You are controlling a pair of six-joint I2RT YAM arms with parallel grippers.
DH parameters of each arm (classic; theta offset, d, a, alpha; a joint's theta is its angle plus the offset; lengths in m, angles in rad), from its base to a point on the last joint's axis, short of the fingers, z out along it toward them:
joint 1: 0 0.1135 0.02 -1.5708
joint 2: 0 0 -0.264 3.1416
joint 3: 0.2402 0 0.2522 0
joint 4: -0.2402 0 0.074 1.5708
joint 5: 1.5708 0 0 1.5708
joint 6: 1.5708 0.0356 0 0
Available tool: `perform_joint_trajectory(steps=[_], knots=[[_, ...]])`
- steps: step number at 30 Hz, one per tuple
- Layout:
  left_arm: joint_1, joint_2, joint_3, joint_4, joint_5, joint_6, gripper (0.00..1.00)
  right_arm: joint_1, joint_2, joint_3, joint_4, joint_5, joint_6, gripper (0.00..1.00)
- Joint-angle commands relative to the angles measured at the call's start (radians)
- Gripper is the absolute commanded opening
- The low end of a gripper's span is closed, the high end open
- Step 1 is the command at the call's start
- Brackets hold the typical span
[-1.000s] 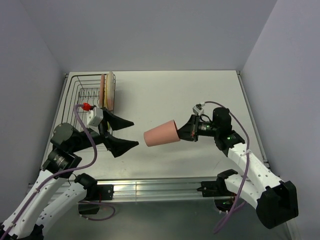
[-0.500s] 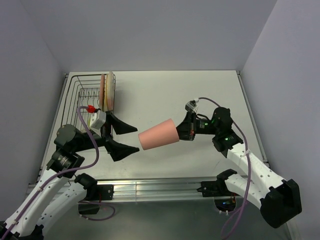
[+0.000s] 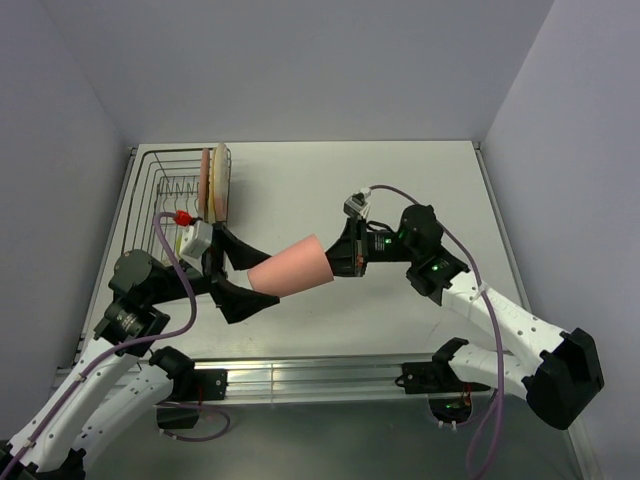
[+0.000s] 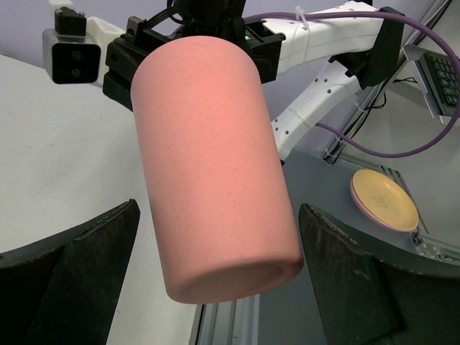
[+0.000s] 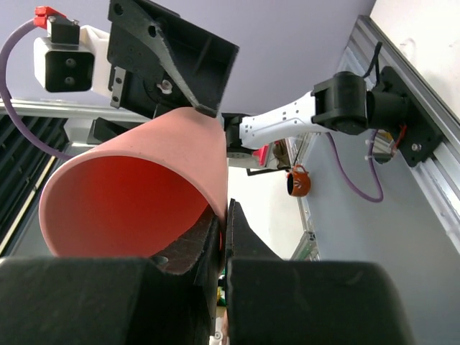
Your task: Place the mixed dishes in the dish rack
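My right gripper (image 3: pixel 338 262) is shut on the rim of the salmon-pink cup (image 3: pixel 290 268), holding it on its side in the air, base toward the left arm. In the right wrist view one finger is inside the cup (image 5: pixel 136 205) and one outside. My left gripper (image 3: pixel 255 278) is open, and the cup's base (image 4: pixel 212 180) sits between its two fingers (image 4: pixel 79 280) without touching them. The black wire dish rack (image 3: pixel 165 190) stands at the far left with pink and yellow plates (image 3: pixel 215 182) upright in it.
The white table (image 3: pixel 400 190) lies below the cup. A metal rail (image 3: pixel 320 375) runs along the near edge. Grey walls close in on three sides. A yellow plate with a pink rim (image 4: pixel 383 200) lies off the table, seen in the left wrist view.
My right arm has carried the cup leftward, so its base now lies between the open left fingers. The left gripper has shifted slightly and stays open.
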State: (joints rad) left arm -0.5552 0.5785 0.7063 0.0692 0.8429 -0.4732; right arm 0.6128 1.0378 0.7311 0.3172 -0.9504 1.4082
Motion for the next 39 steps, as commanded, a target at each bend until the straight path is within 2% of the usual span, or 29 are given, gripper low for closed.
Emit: perform_joint_trajectory(steps=[1, 4, 5, 8, 9, 11, 12, 13, 14, 16, 17, 19, 20, 24, 25, 26, 28, 29, 32, 35, 36, 38, 39], knots=[[-0.008, -0.022, 0.001, 0.006, -0.047, 0.01, 0.99, 0.033, 0.013, 0.074, 0.059, 0.044, -0.005, 0.0], [-0.008, -0.028, 0.007, -0.006, -0.068, 0.007, 0.99, 0.05, 0.03, 0.071, 0.089, 0.055, 0.014, 0.0], [-0.006, -0.028, 0.009, -0.005, -0.071, 0.002, 0.96, 0.054, 0.034, 0.071, 0.112, 0.056, 0.024, 0.0], [-0.008, -0.02, 0.001, 0.032, -0.064, -0.024, 0.74, 0.071, 0.05, 0.067, 0.144, 0.062, 0.035, 0.0], [-0.006, -0.011, -0.004, 0.044, -0.064, -0.034, 0.54, 0.073, 0.051, 0.062, 0.157, 0.065, 0.04, 0.0], [-0.006, 0.001, -0.004, 0.056, -0.064, -0.056, 0.24, 0.073, 0.056, 0.048, 0.198, 0.065, 0.057, 0.02], [-0.008, 0.012, -0.002, 0.058, -0.062, -0.059, 0.0, 0.073, 0.057, 0.044, 0.213, 0.067, 0.06, 0.09], [-0.006, 0.014, -0.002, 0.058, -0.067, -0.065, 0.0, 0.073, 0.057, 0.041, 0.22, 0.067, 0.061, 0.16], [-0.006, 0.014, -0.002, 0.061, -0.073, -0.065, 0.0, 0.073, 0.057, 0.044, 0.206, 0.068, 0.043, 0.42], [-0.006, 0.0, 0.002, 0.047, -0.106, -0.055, 0.0, 0.073, 0.051, 0.068, 0.151, 0.074, 0.003, 0.64], [-0.008, -0.006, 0.021, 0.003, -0.132, -0.044, 0.0, 0.07, 0.047, 0.079, 0.06, 0.09, -0.055, 0.79], [-0.006, -0.023, 0.053, -0.061, -0.235, 0.0, 0.0, 0.045, 0.027, 0.114, -0.068, 0.125, -0.125, 0.89], [-0.006, -0.028, 0.07, -0.101, -0.275, 0.016, 0.0, 0.032, 0.018, 0.122, -0.183, 0.16, -0.191, 0.98], [-0.008, -0.023, 0.203, -0.294, -0.639, 0.051, 0.0, -0.07, -0.031, 0.11, -0.358, 0.211, -0.273, 0.99], [-0.006, -0.02, 0.223, -0.322, -0.824, 0.042, 0.0, -0.117, -0.053, 0.087, -0.401, 0.216, -0.281, 0.99], [-0.006, -0.014, 0.243, -0.339, -0.903, 0.044, 0.0, -0.137, -0.064, 0.076, -0.421, 0.222, -0.3, 0.99], [-0.008, 0.02, 0.32, -0.417, -1.08, 0.05, 0.0, -0.163, -0.085, 0.059, -0.464, 0.248, -0.328, 0.99], [-0.006, 0.039, 0.379, -0.443, -1.228, 0.062, 0.0, -0.174, -0.09, 0.06, -0.513, 0.259, -0.363, 0.99], [-0.005, 0.141, 0.481, -0.589, -1.52, 0.05, 0.0, -0.176, -0.094, 0.082, -0.607, 0.297, -0.434, 0.98], [0.008, 0.195, 0.574, -0.658, -1.71, 0.035, 0.0, -0.177, -0.097, 0.103, -0.674, 0.326, -0.489, 0.97], [0.017, 0.214, 0.585, -0.67, -1.732, 0.036, 0.0, -0.177, -0.099, 0.109, -0.688, 0.334, -0.498, 0.97], [0.05, 0.239, 0.62, -0.718, -1.733, 0.033, 0.0, -0.179, -0.104, 0.114, -0.713, 0.349, -0.517, 0.97], [0.113, 0.269, 0.627, -0.732, -1.669, 0.031, 0.0, -0.179, -0.105, 0.114, -0.716, 0.349, -0.523, 0.97]])
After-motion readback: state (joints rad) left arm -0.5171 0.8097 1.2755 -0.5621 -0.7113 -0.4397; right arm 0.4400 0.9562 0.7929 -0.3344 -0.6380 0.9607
